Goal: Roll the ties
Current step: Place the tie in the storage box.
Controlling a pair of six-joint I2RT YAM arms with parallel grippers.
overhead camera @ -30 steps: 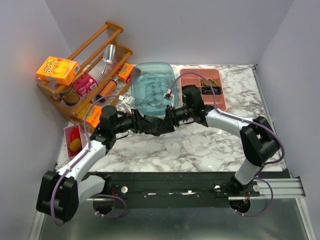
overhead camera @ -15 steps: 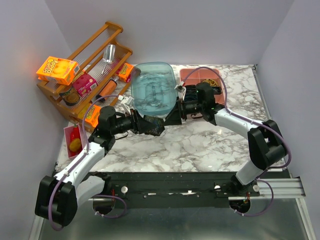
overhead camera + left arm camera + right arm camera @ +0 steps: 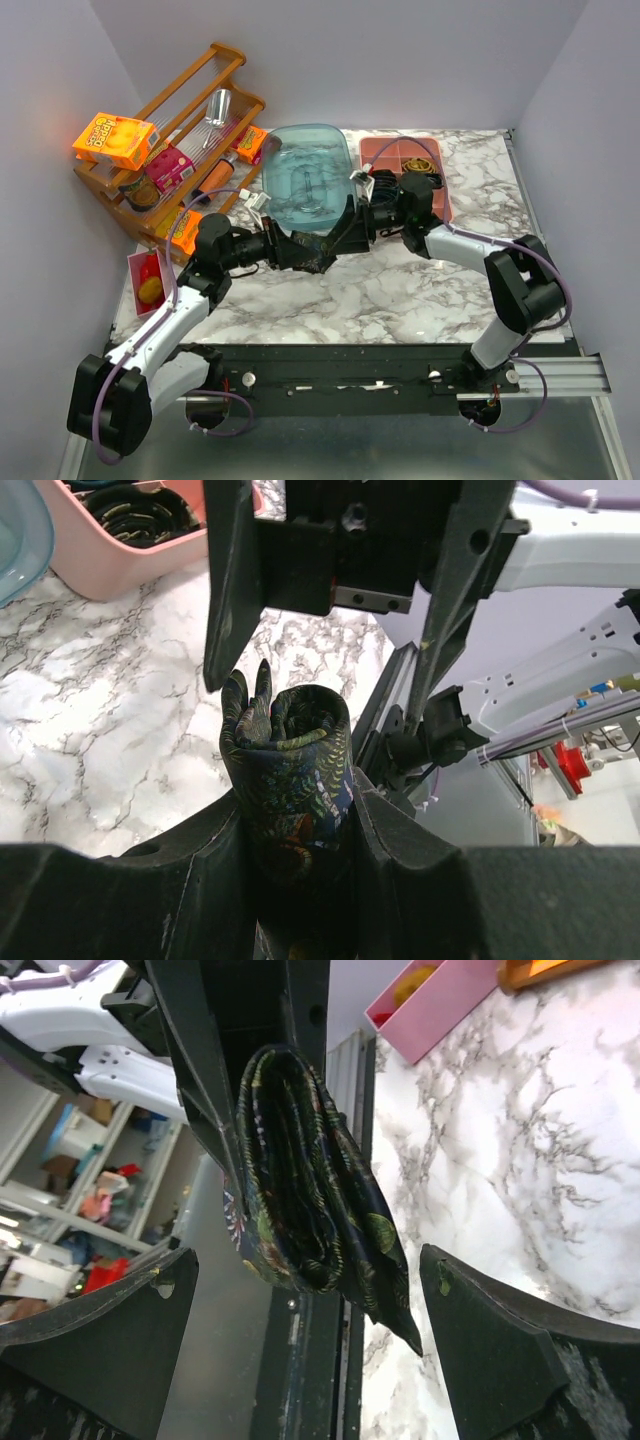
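**Item 1.** Necktie (image 3: 290,760), black fabric with a multicoloured leafy, floral pattern, wound into a tight roll. It hangs over the middle of the white marble table (image 3: 400,290), just on the near side of the tub. My left gripper (image 3: 300,810) holds it, fingers drawn in narrow against two sides of the roll. One pointed end stands loose at the roll's edge.

**Item 2.** Right gripper (image 3: 308,1260). Its fingers are spread wide, one on each side of the roll and touching neither side.

**Handling note.** I judge this to be a hand-over of the finished roll.
- I want the right fingers closing squarely across the coils at mid-height.
- They should trap the loose end so that nothing springs open.
- My left should let go only once that grip is firm.
- A skewed pinch could push the inner turns out like a telescope.

**Containers.**
- Translucent teal plastic tub (image 3: 308,132), far centre. It looks empty.
- Salmon-pink compartment tray (image 3: 400,142), far right. It holds dark coiled pieces in one cell and brownish coils in another, possibly ties already rolled.
- Small pink bin (image 3: 138,268), left edge. It holds a yellow rounded object.
- Slatted wooden rack (image 3: 215,60), far left. It holds orange and pink boxes and a metal cup.
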